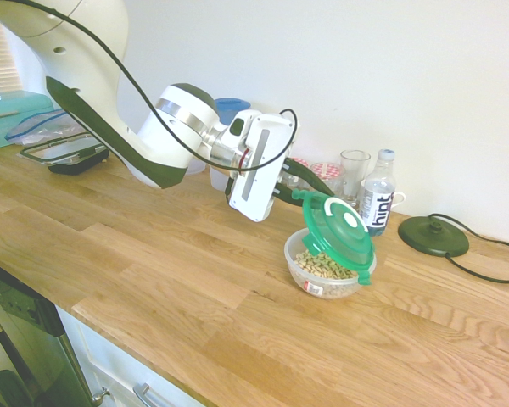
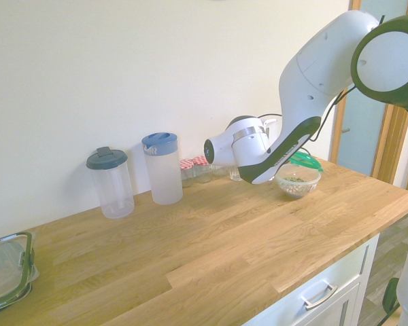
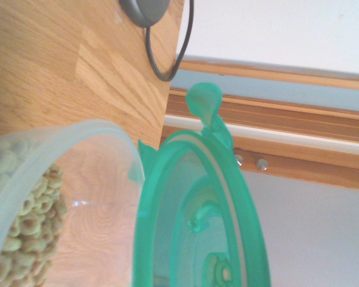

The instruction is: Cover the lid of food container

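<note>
The food container (image 1: 324, 276) is a round clear bowl of tan cereal rings standing on the wooden counter (image 1: 153, 271). The green lid (image 1: 339, 231) stands steeply tilted over it, its lower edge on the bowl's right rim and its white centre facing the first exterior camera. My gripper (image 1: 310, 193) is at the lid's upper edge, shut on it, coming in from the left. In the second exterior view the arm hides the gripper, and the lid (image 2: 303, 161) shows above the bowl (image 2: 298, 182). The wrist view shows the lid (image 3: 197, 209) edge-on beside the bowl (image 3: 42, 197).
Behind the bowl stand a water bottle (image 1: 377, 193), a glass (image 1: 354, 172) and a black round base (image 1: 433, 235) with a cord. Jars with red lids (image 2: 194, 168) and two jugs (image 2: 162, 168) (image 2: 110, 182) line the wall. A rectangular clear box (image 1: 64, 154) lies at the far end.
</note>
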Tool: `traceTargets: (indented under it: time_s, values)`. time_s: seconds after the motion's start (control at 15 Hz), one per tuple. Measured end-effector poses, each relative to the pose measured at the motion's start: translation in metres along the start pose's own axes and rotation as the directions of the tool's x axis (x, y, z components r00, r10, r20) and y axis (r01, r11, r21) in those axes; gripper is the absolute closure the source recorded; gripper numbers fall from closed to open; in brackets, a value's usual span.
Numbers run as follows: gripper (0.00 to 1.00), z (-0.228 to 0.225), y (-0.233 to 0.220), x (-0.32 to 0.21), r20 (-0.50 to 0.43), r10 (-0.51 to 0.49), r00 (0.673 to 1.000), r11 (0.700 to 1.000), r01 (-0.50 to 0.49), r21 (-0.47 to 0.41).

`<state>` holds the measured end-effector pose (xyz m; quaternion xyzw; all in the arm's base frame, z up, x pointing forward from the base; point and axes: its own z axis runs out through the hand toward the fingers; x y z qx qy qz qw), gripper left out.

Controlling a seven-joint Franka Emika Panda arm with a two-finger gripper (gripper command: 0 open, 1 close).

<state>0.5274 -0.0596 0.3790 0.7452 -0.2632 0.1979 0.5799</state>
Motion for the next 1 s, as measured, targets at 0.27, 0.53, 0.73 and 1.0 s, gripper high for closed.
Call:
traceTargets:
  time_s: [0.27,0.53,0.73,1.0]
  values:
    - [0.0,-0.028,0.014,0.001,0.139,-0.006,0.99,0.991,-0.013,0.135]
    - [0.0,-0.075,0.056,0.02,0.353,-0.045,0.935,0.948,-0.071,0.309]
    - [0.0,-0.108,0.103,0.049,0.477,-0.079,0.876,0.879,-0.164,0.447]
    - [0.0,-0.093,0.099,0.032,0.6,-0.144,0.787,0.758,-0.302,0.578]
